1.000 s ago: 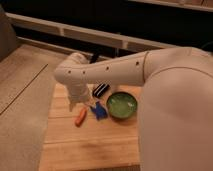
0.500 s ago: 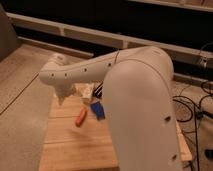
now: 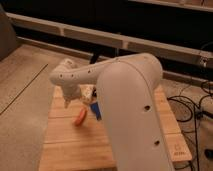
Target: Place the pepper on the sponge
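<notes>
Grey floor (image 3: 25, 85) lies open to the left of the wooden bench (image 3: 70, 147), and a dark wall with a pale rail (image 3: 100, 36) runs behind it. Black cables (image 3: 196, 102) trail over the floor beyond the bench's right edge. The near half of the bench is bare wood, with free room along its left and front edges. Its middle is hidden behind the bulky white arm (image 3: 127, 105), which fills the foreground and reaches left across the top.

The arm bends down over the far left part of the bench. The tool (image 3: 68, 101) hangs low over the wood there, fingers spread and holding nothing. The pepper (image 3: 80, 118) lies on the bench just below and right of the tool, apart from it, on a diagonal. The sponge (image 3: 95, 110) sits close on the pepper's right, not under it, with its right side covered by the arm. A pale thing (image 3: 88, 93) beyond the sponge is too unclear to name.
</notes>
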Controlling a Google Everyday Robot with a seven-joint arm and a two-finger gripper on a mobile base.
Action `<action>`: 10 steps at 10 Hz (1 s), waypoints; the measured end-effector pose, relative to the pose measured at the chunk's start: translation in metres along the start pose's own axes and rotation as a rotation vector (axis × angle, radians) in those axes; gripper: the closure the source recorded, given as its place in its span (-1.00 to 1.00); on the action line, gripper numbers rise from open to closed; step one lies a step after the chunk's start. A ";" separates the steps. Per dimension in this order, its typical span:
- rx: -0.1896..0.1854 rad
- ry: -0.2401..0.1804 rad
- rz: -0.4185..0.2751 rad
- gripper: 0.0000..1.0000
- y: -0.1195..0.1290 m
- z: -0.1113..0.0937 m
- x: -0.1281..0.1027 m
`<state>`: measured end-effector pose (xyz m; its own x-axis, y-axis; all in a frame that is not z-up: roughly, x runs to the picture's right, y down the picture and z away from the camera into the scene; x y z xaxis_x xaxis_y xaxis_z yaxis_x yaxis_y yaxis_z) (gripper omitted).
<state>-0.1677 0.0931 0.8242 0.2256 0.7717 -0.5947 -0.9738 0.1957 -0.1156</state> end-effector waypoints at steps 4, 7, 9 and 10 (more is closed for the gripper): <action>0.020 0.140 0.099 -0.30 -0.006 0.034 0.028; 0.026 0.158 0.092 -0.30 -0.006 0.036 0.031; 0.028 0.159 0.091 -0.30 -0.006 0.036 0.031; 0.028 0.162 0.089 -0.30 -0.003 0.040 0.031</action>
<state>-0.1563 0.1407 0.8376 0.1290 0.6793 -0.7224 -0.9881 0.1493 -0.0360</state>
